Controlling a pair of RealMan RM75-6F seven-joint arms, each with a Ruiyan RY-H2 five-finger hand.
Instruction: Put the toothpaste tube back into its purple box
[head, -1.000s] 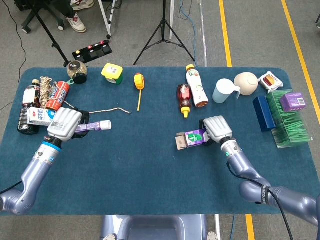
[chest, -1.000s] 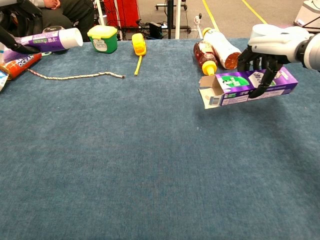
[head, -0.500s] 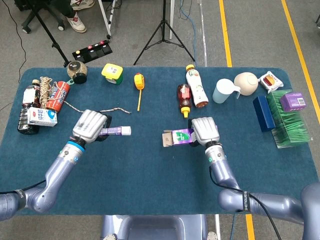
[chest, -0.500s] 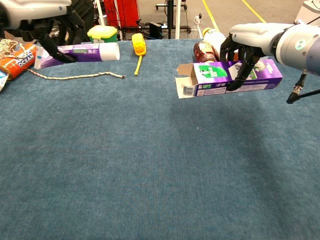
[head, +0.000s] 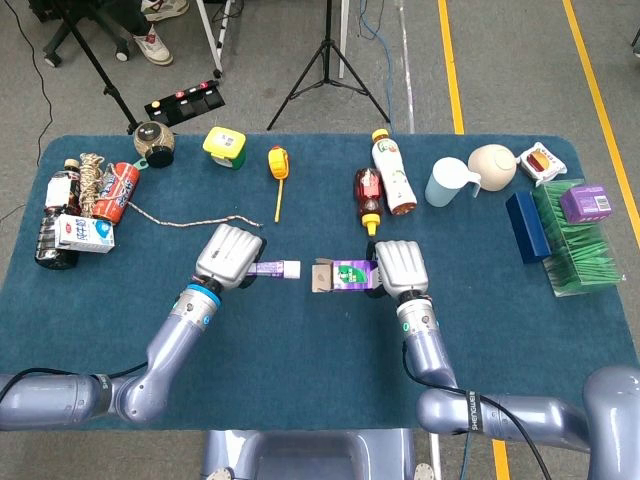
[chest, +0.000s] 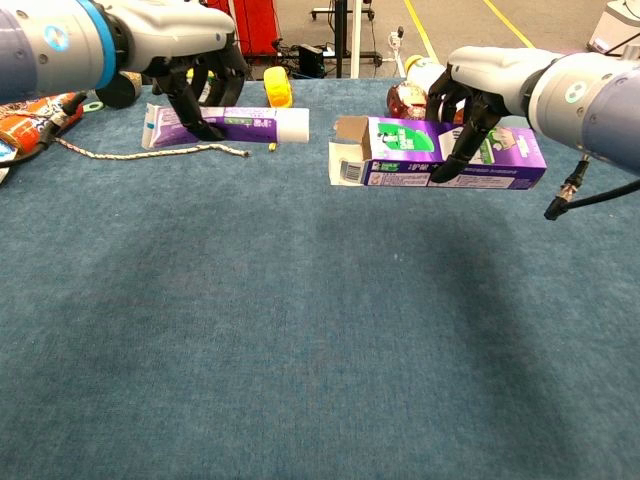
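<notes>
My left hand (head: 229, 254) (chest: 195, 70) grips a purple toothpaste tube (chest: 232, 126) (head: 272, 269) level above the table, its white cap (chest: 293, 124) pointing right. My right hand (head: 399, 268) (chest: 478, 90) holds the purple box (chest: 440, 165) (head: 345, 274) level, its open flapped end (chest: 348, 160) facing left toward the cap. A small gap separates cap and box mouth, both near the table's middle.
On the blue table (head: 300, 340) lie a rope (chest: 150, 153), a yellow tape measure (head: 278, 163), a yellow-lidded green jar (head: 226, 147), two bottles (head: 384, 185), a cup (head: 450, 182) and a bowl. Cans and cartons crowd the far left (head: 80, 205); boxes stand at the right edge (head: 565, 225).
Both hands moved inward toward the table's middle. The tube went right, the box went left, and the gap between cap and box mouth shrank to a few centimetres.
</notes>
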